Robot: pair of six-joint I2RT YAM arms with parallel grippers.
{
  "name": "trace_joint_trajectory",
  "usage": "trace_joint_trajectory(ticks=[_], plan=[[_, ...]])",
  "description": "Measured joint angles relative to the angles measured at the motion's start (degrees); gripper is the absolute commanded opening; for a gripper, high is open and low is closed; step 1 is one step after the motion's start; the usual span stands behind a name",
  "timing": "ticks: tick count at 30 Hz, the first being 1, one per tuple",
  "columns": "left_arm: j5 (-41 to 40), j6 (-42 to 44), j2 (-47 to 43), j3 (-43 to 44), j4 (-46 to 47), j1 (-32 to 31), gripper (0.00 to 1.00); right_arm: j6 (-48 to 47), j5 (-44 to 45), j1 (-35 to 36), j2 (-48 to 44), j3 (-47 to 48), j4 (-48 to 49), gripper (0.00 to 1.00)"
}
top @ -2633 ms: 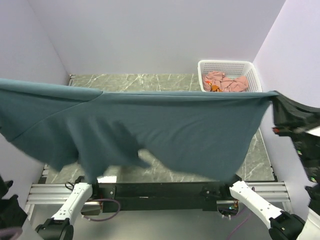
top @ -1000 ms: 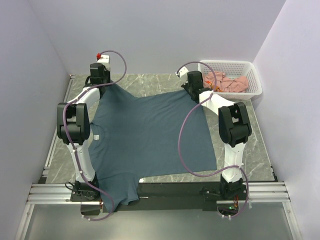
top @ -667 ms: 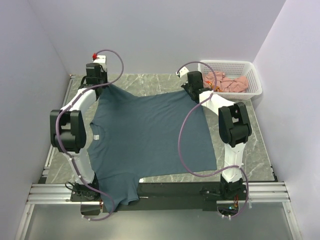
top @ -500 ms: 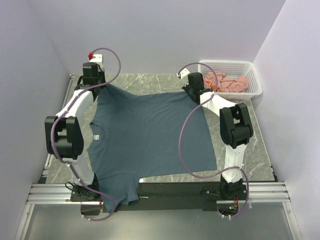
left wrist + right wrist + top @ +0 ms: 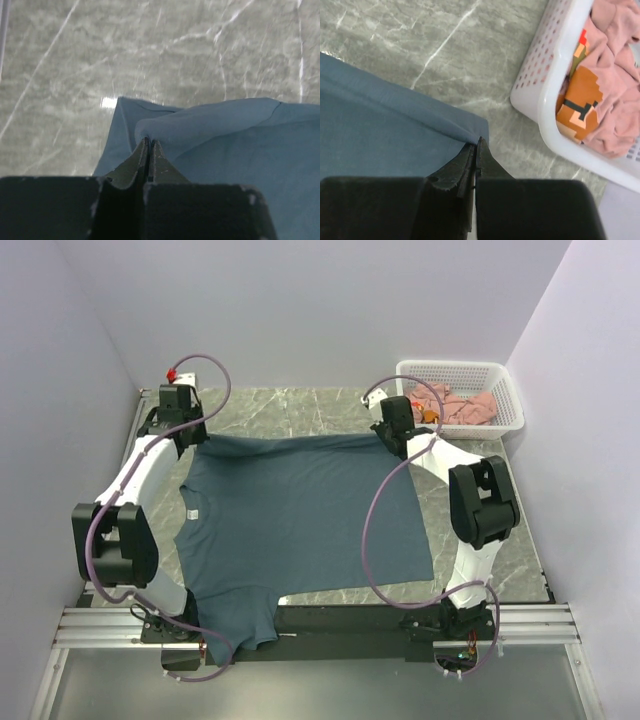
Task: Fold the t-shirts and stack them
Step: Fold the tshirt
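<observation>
The dark slate-blue t-shirt [image 5: 300,520] lies spread flat on the marble table, with one sleeve hanging over the near edge. My left gripper [image 5: 191,437] is shut on its far left corner, and the left wrist view shows the jaws [image 5: 149,141] pinching the cloth [image 5: 225,150]. My right gripper [image 5: 385,439] is shut on its far right corner; in the right wrist view the gripper [image 5: 476,142] grips the hem of the blue shirt [image 5: 380,130]. Salmon-pink shirts [image 5: 456,406] lie bunched in the basket and also show in the right wrist view [image 5: 620,105].
The white lattice basket [image 5: 507,391] stands at the far right corner, close beside my right gripper; its wall [image 5: 540,95] shows in the right wrist view. Purple walls close in the back and both sides. Bare marble [image 5: 290,405] lies behind the shirt.
The shirt came down from hanging in the air and lies on the table. In the last second both grippers moved slightly apart and toward the near side, pulling the far edge straight.
</observation>
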Motion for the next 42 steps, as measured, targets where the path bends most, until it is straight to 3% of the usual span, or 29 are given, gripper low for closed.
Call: trace_joint_trajectory(ticks=[27,42], plan=[[-4.92,-8.28,-9.84,-5.38,-11.96,0.0,0.01,3.67,5.05,0.31,-7.34,-10.73,-0.11,0.0],[-4.83,-12.79,-14.47,-18.03,-13.09,0.0,0.01,8.83,4.74,0.94,-7.61,-14.53,-0.79,0.04]])
